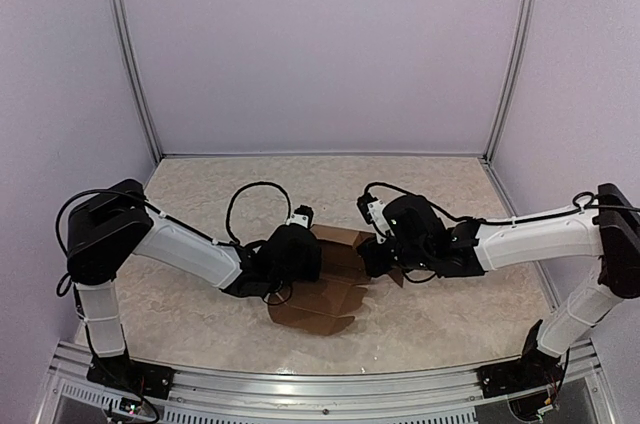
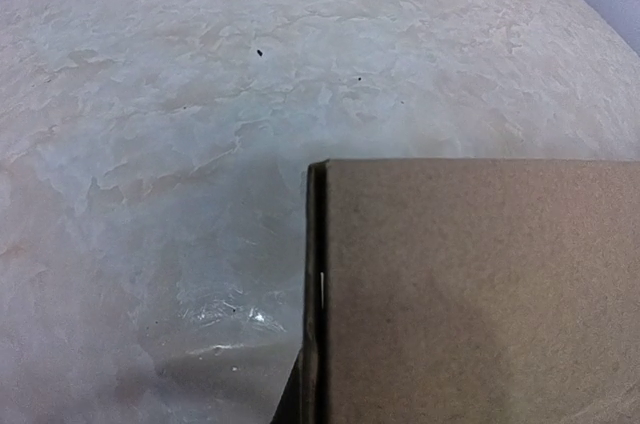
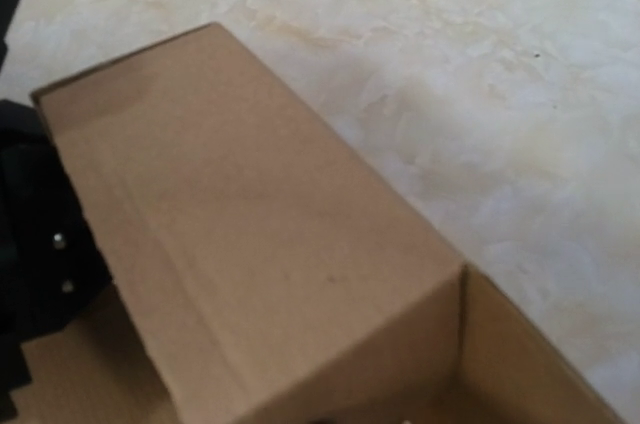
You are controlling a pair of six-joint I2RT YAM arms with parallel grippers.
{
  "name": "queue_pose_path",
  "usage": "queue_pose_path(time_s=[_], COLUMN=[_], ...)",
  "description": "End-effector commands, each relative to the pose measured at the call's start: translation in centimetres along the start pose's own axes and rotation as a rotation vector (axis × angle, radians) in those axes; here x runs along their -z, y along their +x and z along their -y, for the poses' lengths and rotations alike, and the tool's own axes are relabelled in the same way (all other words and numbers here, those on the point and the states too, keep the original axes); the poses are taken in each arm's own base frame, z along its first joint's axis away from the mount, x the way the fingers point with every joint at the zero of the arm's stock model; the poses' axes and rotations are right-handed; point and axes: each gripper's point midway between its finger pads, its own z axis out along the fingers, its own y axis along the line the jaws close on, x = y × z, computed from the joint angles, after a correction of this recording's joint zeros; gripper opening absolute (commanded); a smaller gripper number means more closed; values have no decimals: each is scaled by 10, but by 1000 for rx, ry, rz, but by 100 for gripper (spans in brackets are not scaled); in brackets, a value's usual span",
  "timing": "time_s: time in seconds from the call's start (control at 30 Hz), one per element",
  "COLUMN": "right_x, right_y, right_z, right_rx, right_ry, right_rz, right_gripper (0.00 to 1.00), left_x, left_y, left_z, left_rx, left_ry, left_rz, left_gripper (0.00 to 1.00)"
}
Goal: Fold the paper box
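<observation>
The paper box (image 1: pixel 322 310) lies on the table (image 1: pixel 200 204).

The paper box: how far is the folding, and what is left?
Done: the paper box has walls standing, with a corner formed in the right wrist view. In hand: the left gripper and right gripper, both shut, sit at opposite sides; a pinch cannot be confirmed. Left: the near flap lies flat on the table, and the top is open.

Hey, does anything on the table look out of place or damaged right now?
Nothing stands out. The paper box sits half folded in the middle of the table, one flap lying flat toward the near edge. No tears or crushing show.
</observation>
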Motion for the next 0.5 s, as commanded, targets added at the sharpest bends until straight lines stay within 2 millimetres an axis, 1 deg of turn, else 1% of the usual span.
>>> queue_pose_path(time_s=[0.0,0.17,0.47], right_x=[-6,-5,4], right_y=[-16,-29,-47], right_z=[-9,-17,-13], right_rx=[-48,-77,-98], right_ry=[-42,-84,-61], right_rz=[48,98,172], right_gripper=[0,0,0], left_x=[7,8,10], left_y=[-14,-14,-15], left_z=[18,28,32], left_rx=[42,81,141], left_ry=[56,118,168], left_rz=[-14,-48,-72], left_gripper=[0,0,0])
